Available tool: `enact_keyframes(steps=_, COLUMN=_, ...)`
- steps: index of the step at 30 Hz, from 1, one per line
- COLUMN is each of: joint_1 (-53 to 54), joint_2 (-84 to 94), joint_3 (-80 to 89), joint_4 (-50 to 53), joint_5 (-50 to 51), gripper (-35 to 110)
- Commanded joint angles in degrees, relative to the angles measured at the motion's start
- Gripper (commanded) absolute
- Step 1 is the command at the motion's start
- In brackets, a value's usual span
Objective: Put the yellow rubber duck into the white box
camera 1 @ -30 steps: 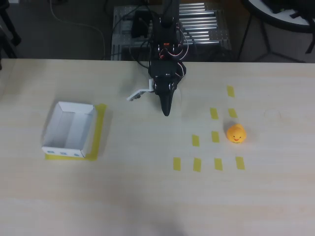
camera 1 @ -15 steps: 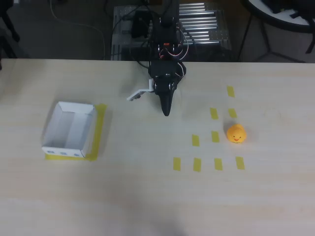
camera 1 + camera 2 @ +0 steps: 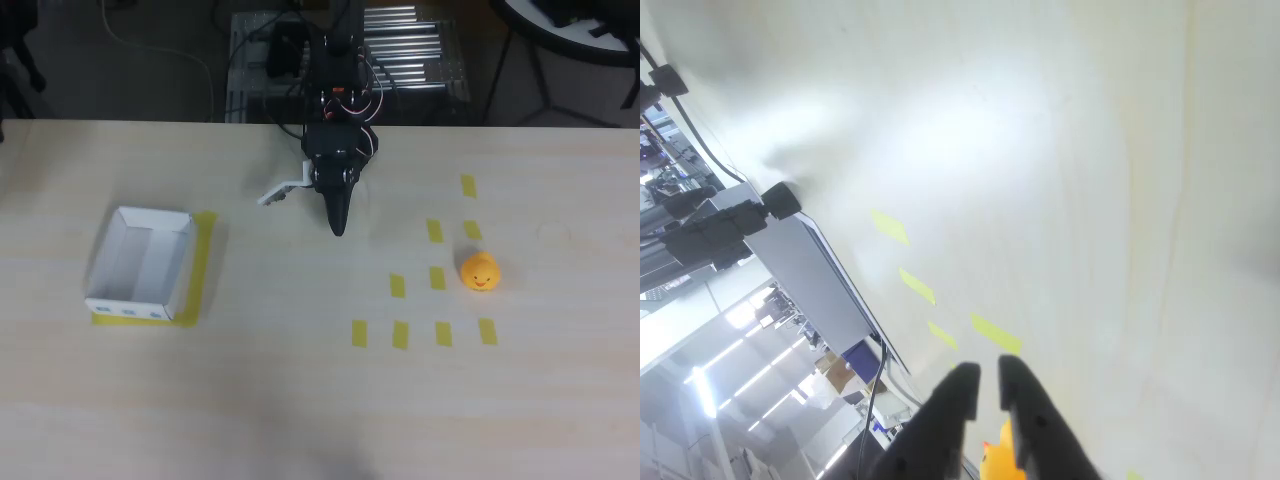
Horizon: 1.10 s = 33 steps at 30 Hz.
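From overhead, my gripper [image 3: 338,226] hovers over bare table [image 3: 300,400], fingers together. The yellow rubber duck [image 3: 479,271] sits well right among yellow tape strips [image 3: 398,286]; the white box [image 3: 141,265] lies far left.

At my wrist, my fingers [image 3: 958,395] nearly touch, the duck [image 3: 1000,455] behind them.
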Motion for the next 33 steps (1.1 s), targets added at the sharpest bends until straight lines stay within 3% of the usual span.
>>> enact_keyframes(steps=1, joint_1=0.35, joint_2=2.9, joint_3=1.49, joint_4=-2.11, joint_5=-0.09, gripper=0)
enact_keyframes(steps=17, joint_1=-1.14, joint_2=1.32, joint_3=0.97, joint_4=-4.22, joint_5=-1.23, gripper=0)
enact_keyframes(steps=24, joint_1=-3.16, joint_2=-15.38, joint_3=-14.41, joint_4=-5.1, joint_5=-5.36, gripper=0)
enact_keyframes(steps=33, joint_1=-6.06, joint_2=-35.07, joint_3=-37.0, joint_4=2.02, joint_5=-8.09, gripper=0)
